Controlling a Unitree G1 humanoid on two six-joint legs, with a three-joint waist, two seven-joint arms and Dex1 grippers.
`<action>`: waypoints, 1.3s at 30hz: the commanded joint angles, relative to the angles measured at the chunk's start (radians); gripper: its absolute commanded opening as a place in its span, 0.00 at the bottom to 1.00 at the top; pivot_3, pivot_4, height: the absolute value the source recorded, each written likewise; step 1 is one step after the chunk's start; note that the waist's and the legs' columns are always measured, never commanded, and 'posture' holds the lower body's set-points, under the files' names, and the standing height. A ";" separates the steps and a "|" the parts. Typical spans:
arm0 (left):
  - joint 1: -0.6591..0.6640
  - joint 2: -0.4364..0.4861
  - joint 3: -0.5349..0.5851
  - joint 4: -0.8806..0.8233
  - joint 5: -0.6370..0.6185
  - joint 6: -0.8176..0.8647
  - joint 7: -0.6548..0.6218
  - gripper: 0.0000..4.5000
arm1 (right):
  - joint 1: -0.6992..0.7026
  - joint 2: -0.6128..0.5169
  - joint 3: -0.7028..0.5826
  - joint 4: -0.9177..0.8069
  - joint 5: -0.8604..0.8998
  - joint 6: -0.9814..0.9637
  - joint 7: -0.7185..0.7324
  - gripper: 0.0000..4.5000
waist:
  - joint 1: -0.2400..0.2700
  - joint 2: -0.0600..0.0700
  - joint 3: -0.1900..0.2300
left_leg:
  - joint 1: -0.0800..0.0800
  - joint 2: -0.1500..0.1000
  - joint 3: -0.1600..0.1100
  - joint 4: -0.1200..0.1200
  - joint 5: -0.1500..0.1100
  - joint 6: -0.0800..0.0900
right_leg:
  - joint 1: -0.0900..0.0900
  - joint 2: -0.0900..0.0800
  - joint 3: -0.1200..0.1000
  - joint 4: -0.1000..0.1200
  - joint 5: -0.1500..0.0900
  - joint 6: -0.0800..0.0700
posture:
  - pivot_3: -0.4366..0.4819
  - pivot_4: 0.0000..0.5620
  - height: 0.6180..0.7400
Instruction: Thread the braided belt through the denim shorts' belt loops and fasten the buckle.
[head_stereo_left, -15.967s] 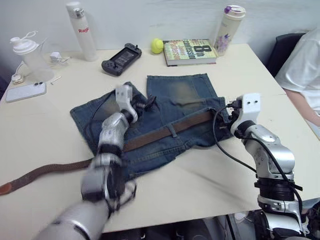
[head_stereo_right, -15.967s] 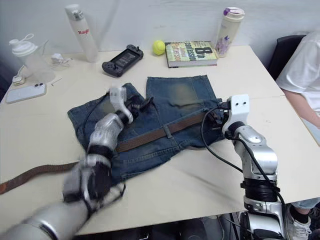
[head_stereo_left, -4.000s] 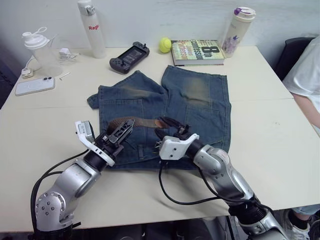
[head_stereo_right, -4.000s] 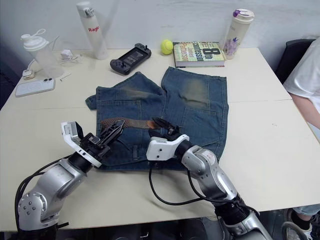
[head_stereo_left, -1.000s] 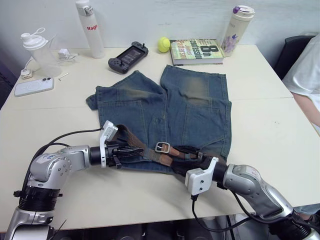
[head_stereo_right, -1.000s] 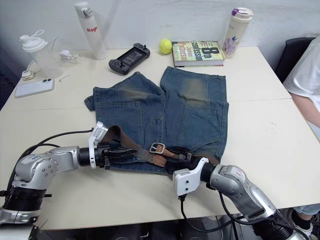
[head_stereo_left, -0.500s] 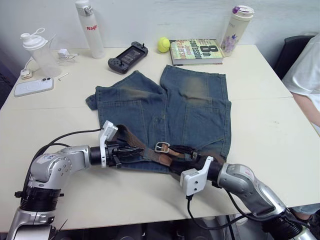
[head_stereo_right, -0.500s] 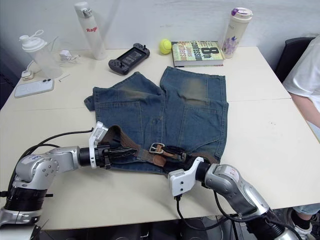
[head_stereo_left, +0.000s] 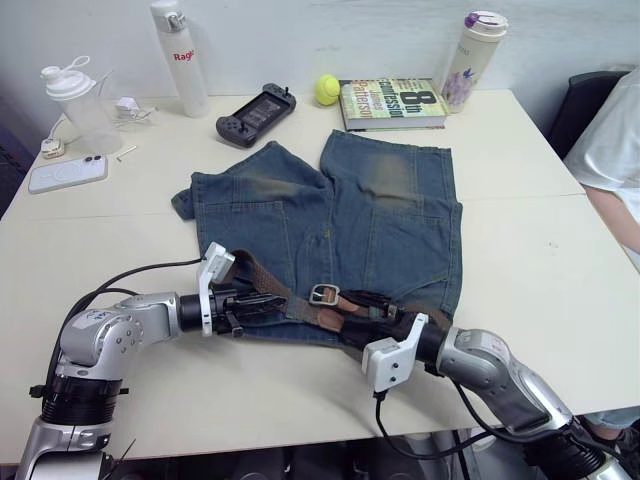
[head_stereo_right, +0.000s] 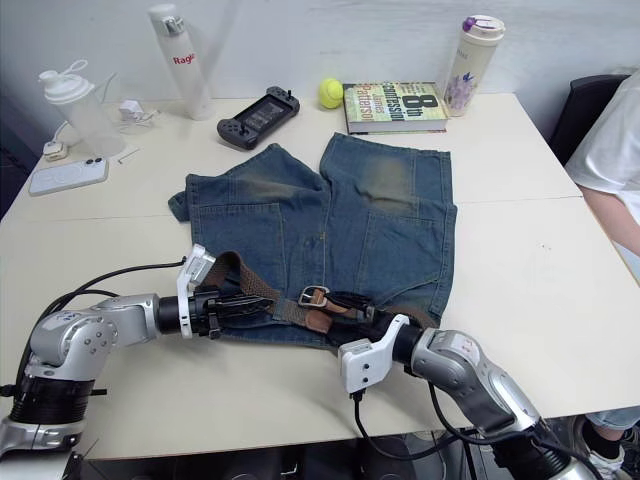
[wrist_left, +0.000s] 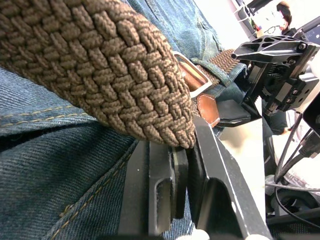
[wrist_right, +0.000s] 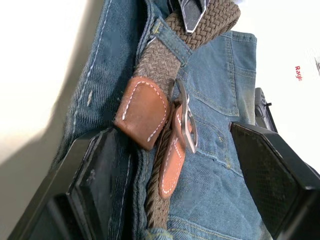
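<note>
The denim shorts (head_stereo_left: 385, 200) lie flat with the waistband at the near edge. The braided belt (head_stereo_left: 262, 276) runs along that waistband and arches up at its left end. My left gripper (head_stereo_left: 258, 300) lies low beside that arch, shut on the belt's edge (wrist_left: 100, 65). The silvery buckle (head_stereo_left: 322, 294) sits mid-waistband beside a tan leather end (wrist_right: 145, 112). My right gripper (head_stereo_left: 365, 304) is open, its fingers (wrist_right: 100, 165) wide on either side of buckle (wrist_right: 186, 120) and leather end, touching neither. One belt loop (wrist_right: 170, 40) crosses the strap just beyond.
Along the table's far edge stand a white bottle (head_stereo_left: 178, 55), a game controller (head_stereo_left: 257, 103), a tennis ball (head_stereo_left: 326, 89), a book (head_stereo_left: 391, 102) and a tumbler (head_stereo_left: 466, 45). A shaker (head_stereo_left: 72, 95) and phone (head_stereo_left: 66, 172) sit far left. A person's sleeve (head_stereo_left: 615, 140) shows at the right.
My right gripper has moved well to the left and toward the near edge, close to the buckle. The left gripper and the belt have moved too.
</note>
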 joint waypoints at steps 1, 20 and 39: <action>0.007 -0.004 0.017 -0.027 0.000 -0.007 -0.016 0.00 | -0.014 0.024 -0.001 -0.043 -0.002 -0.008 -0.012 0.84 | 0.000 0.000 0.000 | 0.000 0.000 0.000 0.000 0.000 0.000 | 0.000 0.000 0.000 0.000 0.000 0.000 | 0.48 0.27 1.00; 0.018 -0.003 0.013 -0.014 0.015 -0.029 -0.028 0.00 | -0.027 0.024 -0.012 -0.068 0.014 -0.010 0.006 0.24 | 0.000 0.000 0.000 | 0.000 0.000 0.000 0.000 0.000 0.000 | 0.000 0.000 0.000 0.000 0.000 0.000 | 0.48 0.27 1.00; 0.089 0.124 0.143 -0.129 -0.043 -0.071 -0.225 0.55 | -0.011 0.009 -0.022 -0.097 0.065 0.046 0.078 0.00 | -0.004 0.000 0.000 | 0.000 0.001 0.000 0.000 0.000 0.000 | 0.000 0.000 0.000 0.000 0.000 -0.001 | 0.48 0.27 1.00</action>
